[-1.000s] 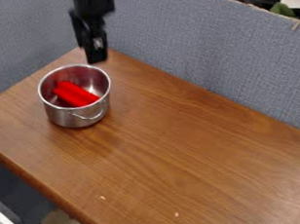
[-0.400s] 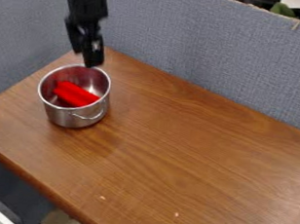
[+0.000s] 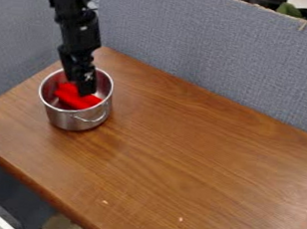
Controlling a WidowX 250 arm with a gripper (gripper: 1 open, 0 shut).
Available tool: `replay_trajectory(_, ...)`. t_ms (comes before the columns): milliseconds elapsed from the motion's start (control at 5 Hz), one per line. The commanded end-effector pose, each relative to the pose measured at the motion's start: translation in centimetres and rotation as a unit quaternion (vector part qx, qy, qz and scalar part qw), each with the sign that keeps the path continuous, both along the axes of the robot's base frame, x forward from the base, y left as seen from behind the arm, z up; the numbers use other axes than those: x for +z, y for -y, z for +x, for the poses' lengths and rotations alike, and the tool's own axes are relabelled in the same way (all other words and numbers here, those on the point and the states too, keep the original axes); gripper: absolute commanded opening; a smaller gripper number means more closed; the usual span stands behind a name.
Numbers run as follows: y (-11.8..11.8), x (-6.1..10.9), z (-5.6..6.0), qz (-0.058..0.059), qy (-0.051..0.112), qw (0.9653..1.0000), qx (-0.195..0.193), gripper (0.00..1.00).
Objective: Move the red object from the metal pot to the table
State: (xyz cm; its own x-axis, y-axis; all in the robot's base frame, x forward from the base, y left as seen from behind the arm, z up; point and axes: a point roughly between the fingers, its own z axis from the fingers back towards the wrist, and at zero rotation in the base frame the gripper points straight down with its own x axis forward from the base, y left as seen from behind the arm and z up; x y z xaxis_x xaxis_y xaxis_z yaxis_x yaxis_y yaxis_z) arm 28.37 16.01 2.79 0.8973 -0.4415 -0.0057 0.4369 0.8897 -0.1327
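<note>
The metal pot (image 3: 77,109) stands on the left part of the brown wooden table (image 3: 180,159). Inside it lies the red object (image 3: 68,97), partly hidden by my black gripper (image 3: 80,82). The gripper points straight down and its fingertips reach into the pot's mouth, right at the red object. The jaws look open, astride the red object's far end; I cannot tell whether they touch it.
A grey fabric partition (image 3: 214,51) runs along the table's far side. The table's left and front edges drop off to the floor. Wide wooden surface lies to the right of the pot.
The gripper has come down and slightly left from above the pot's rim into the pot, onto the red object. The pot and red object have not moved.
</note>
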Motion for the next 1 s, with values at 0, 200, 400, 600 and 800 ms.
replay_trajectory(0,-1.3,-0.8,-0.9,0.019,0.019,0.9996,0.004,1.0)
replay_trajectory(200,-3.1,0.3,-2.1,0.022,0.02,0.9995,0.007,0.0)
replay_trajectory(400,-4.9,1.2,-3.2,0.025,0.015,0.9995,0.012,0.0)
replay_trajectory(600,-3.7,-1.0,-2.5,0.034,0.01,0.9994,0.0,0.0)
replay_trajectory(800,-2.5,-3.0,-1.9,0.037,0.004,0.9992,-0.014,0.0)
